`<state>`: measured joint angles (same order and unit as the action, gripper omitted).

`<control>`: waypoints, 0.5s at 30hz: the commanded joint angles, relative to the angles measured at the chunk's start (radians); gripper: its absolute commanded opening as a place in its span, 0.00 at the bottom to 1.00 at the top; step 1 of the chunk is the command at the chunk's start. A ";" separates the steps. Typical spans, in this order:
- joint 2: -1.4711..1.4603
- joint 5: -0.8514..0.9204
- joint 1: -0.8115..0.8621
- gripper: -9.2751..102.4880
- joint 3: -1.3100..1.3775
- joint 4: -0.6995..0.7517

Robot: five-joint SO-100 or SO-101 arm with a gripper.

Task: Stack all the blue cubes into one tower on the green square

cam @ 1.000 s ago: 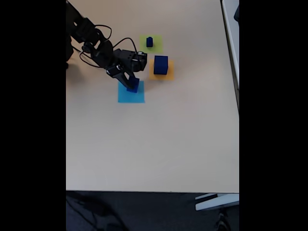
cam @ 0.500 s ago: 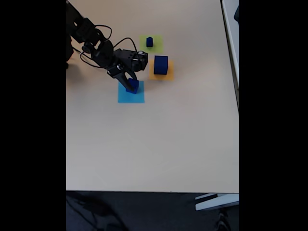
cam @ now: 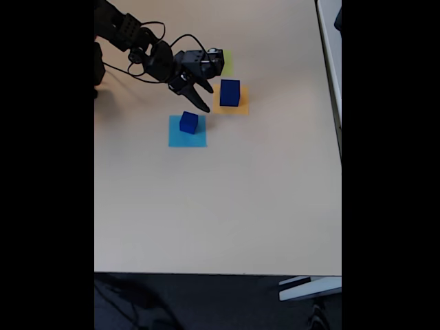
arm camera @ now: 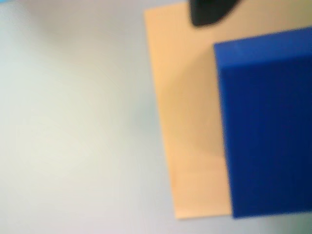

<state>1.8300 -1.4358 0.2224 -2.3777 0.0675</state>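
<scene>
In the fixed view three paper squares lie close together on the far left part of the table [cam: 220,206], each serving as a base. The light blue square [cam: 187,135], nearest, carries the medium blue cube [cam: 189,122] at its far edge. The orange-yellow square [cam: 237,104], just right and farther, carries the large blue cube [cam: 229,92]. The green square [cam: 227,63], farthest, is mostly covered by the arm; whether a cube sits on it cannot be told. The gripper [cam: 202,95] hangs empty, fingers parted, between the two visible cubes, touching neither. In the wrist view the large blue cube [arm camera: 265,126] looms at right on the orange-yellow square [arm camera: 187,122], a dark fingertip [arm camera: 209,12] above.
</scene>
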 commanded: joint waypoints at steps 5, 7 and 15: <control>0.034 -0.097 -0.072 0.36 0.373 0.394; 0.006 -0.129 -0.094 0.36 0.457 0.489; -0.141 -0.293 -0.230 0.36 0.680 0.673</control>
<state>1.7089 -1.6736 0.0445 -1.8101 0.7041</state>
